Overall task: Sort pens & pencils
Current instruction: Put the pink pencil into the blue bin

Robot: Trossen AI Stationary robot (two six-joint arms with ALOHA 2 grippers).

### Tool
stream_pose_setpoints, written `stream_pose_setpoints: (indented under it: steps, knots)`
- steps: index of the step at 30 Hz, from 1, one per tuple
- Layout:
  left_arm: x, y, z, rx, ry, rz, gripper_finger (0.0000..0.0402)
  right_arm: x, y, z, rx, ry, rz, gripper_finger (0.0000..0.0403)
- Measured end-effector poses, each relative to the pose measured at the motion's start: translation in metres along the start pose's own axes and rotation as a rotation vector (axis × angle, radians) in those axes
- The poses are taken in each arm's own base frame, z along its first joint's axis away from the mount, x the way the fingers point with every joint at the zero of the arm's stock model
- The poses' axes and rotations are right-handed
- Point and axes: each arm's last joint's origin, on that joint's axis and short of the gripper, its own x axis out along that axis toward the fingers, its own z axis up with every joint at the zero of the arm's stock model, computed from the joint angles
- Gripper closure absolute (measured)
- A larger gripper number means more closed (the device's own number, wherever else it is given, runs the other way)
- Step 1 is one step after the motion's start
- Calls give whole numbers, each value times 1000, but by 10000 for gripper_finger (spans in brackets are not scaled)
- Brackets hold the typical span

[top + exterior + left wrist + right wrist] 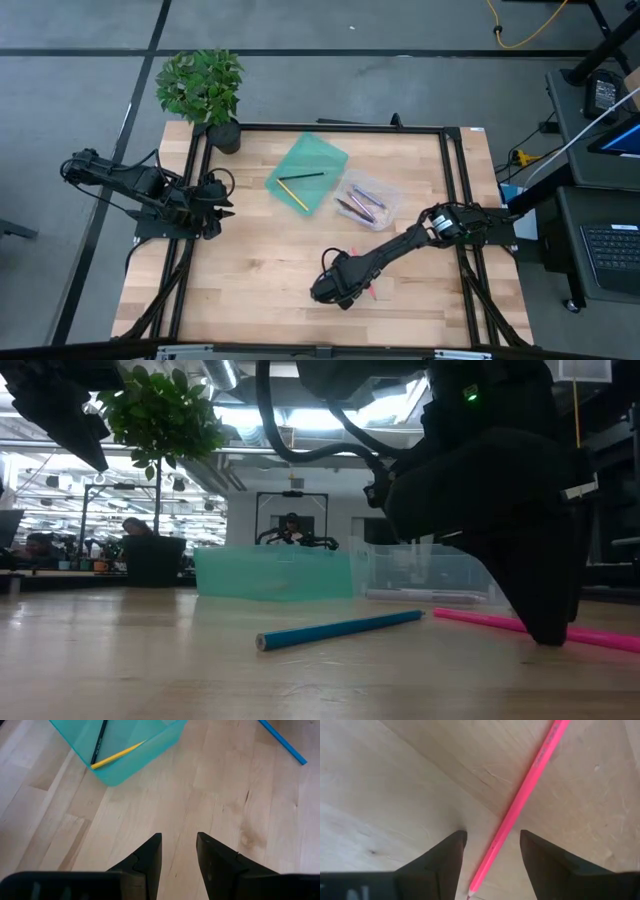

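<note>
While our right tool (490, 855) is straddling one slim pink stick (520, 805) with parted fingers on the wooden desk (260, 270), our left tool (178, 852) is waiting open, and two sticks are lying in the teal tray (325, 155).

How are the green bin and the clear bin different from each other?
The green bin is tinted teal; the clear bin is see-through. The green bin holds a yellow stick and a black stick; the clear bin holds several purplish and brownish ones. Both are shallow containers sitting side by side on the wooden table.

Clear bin's (366, 200) sticks perhaps indistinguishable.
</note>
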Motion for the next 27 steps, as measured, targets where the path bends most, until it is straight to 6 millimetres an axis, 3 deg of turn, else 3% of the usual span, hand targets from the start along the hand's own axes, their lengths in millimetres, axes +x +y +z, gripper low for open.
stream_pose_setpoints:
  steps: [16, 27]
  knots:
    - [0, 0, 0, 9, 0, 0, 286, 0, 0, -1, 1, 43, 5, 203]
    - [0, 0, 0, 9, 0, 0, 286, -1, 4, 2, -31, -85, 27, 203]
